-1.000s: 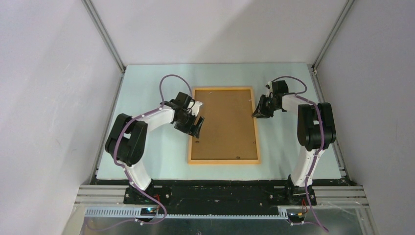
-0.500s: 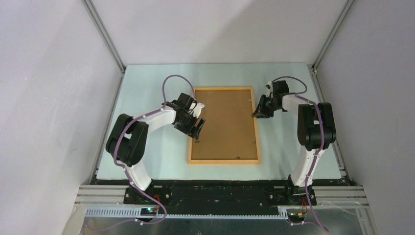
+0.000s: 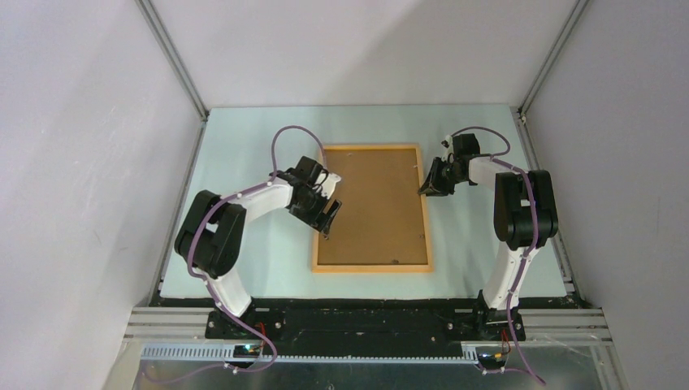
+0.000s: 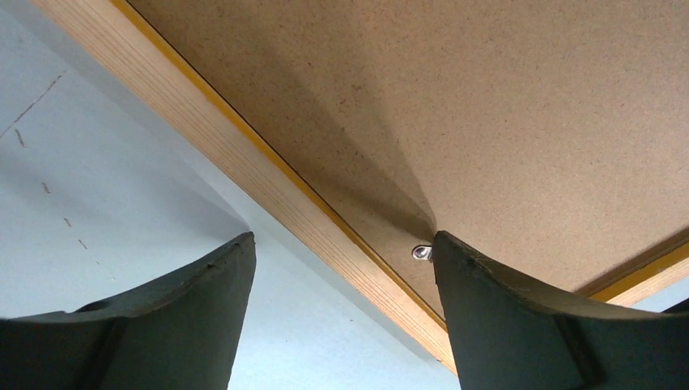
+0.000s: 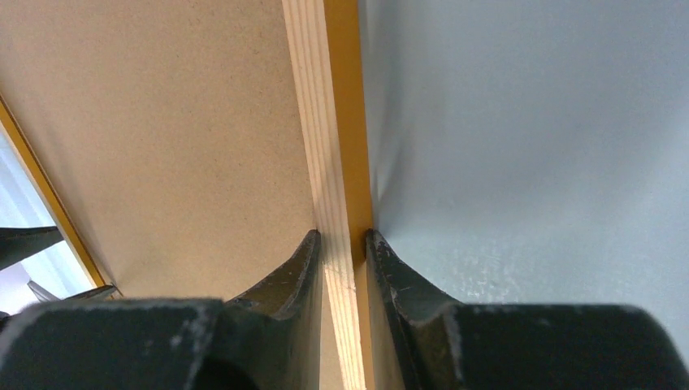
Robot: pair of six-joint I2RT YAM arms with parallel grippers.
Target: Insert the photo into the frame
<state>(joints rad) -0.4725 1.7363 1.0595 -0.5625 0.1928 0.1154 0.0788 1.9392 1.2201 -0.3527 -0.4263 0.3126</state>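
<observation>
fingers of the right gripper (image 5: 342,244) clamp one rail of the frame (image 5: 329,97); left gripper (image 4: 342,237) spread wide, straddling the opposite rail.

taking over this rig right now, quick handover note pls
Left gripper: jaws open across the left rail of the frame, one fingertip by a small metal tab on the backing board.
Right gripper: jaws shut on the frame's right rail.
Frame lies back up on the table, backing board in it.
Photo not in view; cannot tell if it is under the board.
Left: confirm that, secure tabs.
</observation>
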